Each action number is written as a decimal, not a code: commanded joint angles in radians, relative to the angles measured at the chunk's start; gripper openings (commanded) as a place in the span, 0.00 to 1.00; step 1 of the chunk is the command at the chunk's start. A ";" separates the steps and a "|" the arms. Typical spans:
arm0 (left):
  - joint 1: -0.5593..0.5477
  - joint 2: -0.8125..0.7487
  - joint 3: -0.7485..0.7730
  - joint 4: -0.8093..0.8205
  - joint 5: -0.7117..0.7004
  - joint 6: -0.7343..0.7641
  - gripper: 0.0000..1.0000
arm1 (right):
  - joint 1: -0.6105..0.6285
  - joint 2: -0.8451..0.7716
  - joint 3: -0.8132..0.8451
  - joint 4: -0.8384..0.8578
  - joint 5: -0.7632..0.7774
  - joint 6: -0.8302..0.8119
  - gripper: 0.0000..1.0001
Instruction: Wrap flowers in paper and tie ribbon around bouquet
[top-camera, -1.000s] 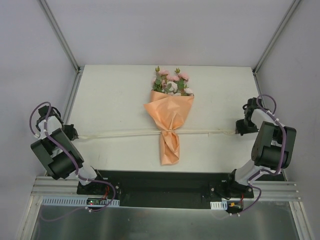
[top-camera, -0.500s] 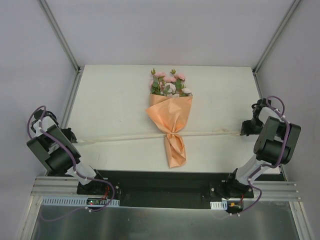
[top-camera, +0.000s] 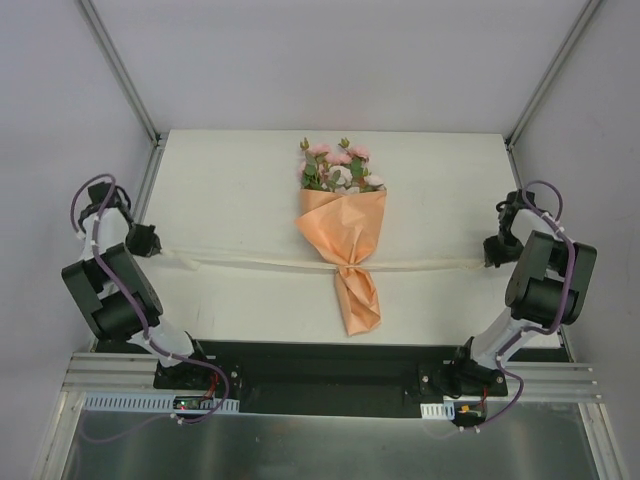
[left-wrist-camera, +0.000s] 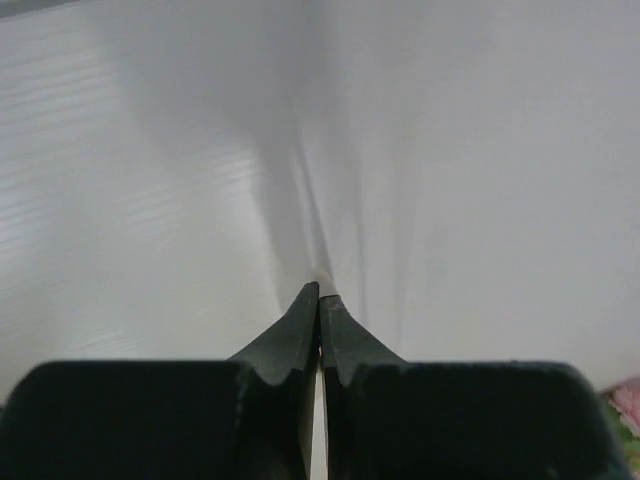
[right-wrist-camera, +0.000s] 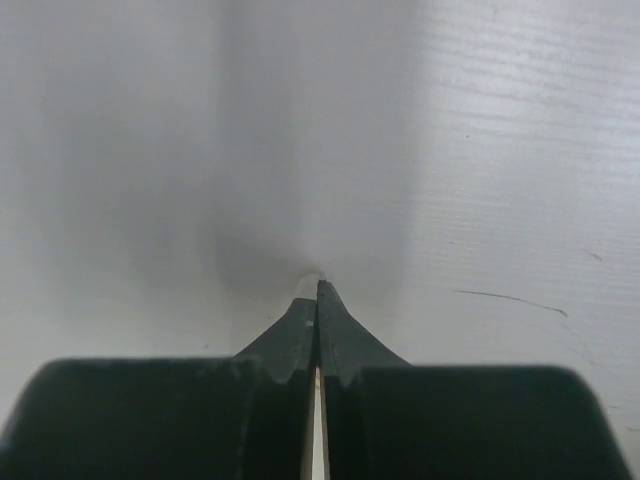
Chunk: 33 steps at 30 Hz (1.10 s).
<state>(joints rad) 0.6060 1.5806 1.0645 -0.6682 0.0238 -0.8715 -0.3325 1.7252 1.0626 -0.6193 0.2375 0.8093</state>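
- Pinching one end of the ribbon (top-camera: 250, 261) with the left gripper (top-camera: 143, 240); fingers pressed together, with only a thin cream sliver between them in the wrist view.
- Same at the right gripper (top-camera: 497, 250): clamped on the other ribbon end, out near the right edge of the table (top-camera: 220, 190).
- Between the two, stretched nearly straight and low over the table, crossing the bouquet (top-camera: 343, 235) at its narrow neck.
- Lying mid-table with flowers (top-camera: 335, 168) toward the far side; paper (top-camera: 345, 225) flared below the blooms, cinched at the neck, crumpled tail toward the arms.
- Cannot tell from above whether looped around the neck or merely laid across it; no bow visible.
- Judged step: drawing the tie snug at the neck.
- Pull outward evenly on both sides; uneven tension likely to drag or spin the light bouquet.
- Hold the line level with the neck, so as not to slide up the cone or down onto the tail.
- Hold both pinches firm; soft fabric likely to slip under tension.
- Stop once the paper gathers tighter; thin sheet liable to tear or crush the stems.
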 joint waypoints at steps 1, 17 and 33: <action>-0.185 -0.044 0.124 0.104 -0.019 0.093 0.00 | 0.064 -0.148 0.014 0.076 0.224 -0.117 0.00; -0.457 -0.390 -0.077 0.058 0.068 0.316 0.03 | 0.220 -0.446 -0.086 -0.102 0.072 -0.502 0.00; -0.811 -0.177 0.107 -0.054 0.191 0.761 0.71 | 0.323 -0.432 -0.026 -0.108 -0.015 -0.568 0.00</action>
<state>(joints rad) -0.0689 1.2232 1.0737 -0.6971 0.0452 -0.4580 -0.0200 1.3003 1.0119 -0.7307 0.2836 0.2810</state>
